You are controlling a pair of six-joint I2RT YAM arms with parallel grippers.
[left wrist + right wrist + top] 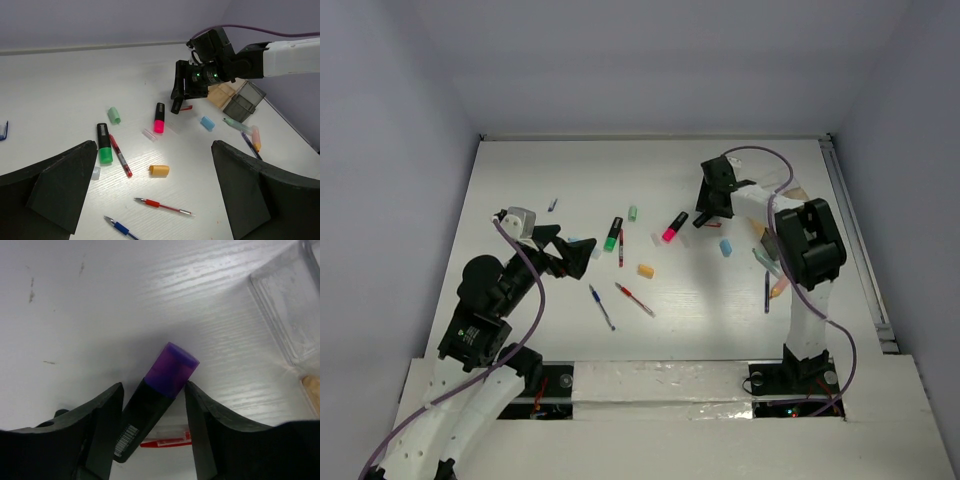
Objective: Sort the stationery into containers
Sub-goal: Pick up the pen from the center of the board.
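Right fingers [107, 410] sit half-open astride a purple-capped highlighter [167, 372], not clamped. Left fingers [60, 180] gape wide, empty. Beyond them, pens [162, 205] and caps [160, 170] lie loose on the tabletop [60, 85] outside the box [245, 100]; most sorting seemingly remains.

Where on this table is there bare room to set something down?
Free: the far strip of the white table, beyond the small green cap; and the near strip between the nearer red pen and the right arm's base. Crowded: the middle, from the green-capped black highlighter to the small blue cap, and around the clear plastic box.
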